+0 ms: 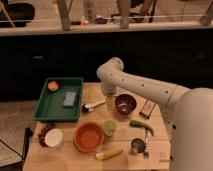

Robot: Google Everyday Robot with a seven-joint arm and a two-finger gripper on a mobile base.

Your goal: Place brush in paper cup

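Observation:
The brush lies on the wooden table just right of the green tray. Its dark head points left and its white handle points right. The paper cup stands at the table's front left, beside the orange bowl. My white arm reaches in from the right, bends at the back of the table and points down. My gripper hangs just above the right end of the brush handle, left of the dark red bowl. Brush and cup are about a bowl's width apart.
A green tray at the left holds a grey sponge and an orange item. A small green cup, yellow corn cob, metal cup, green vegetable and brown bar stand around.

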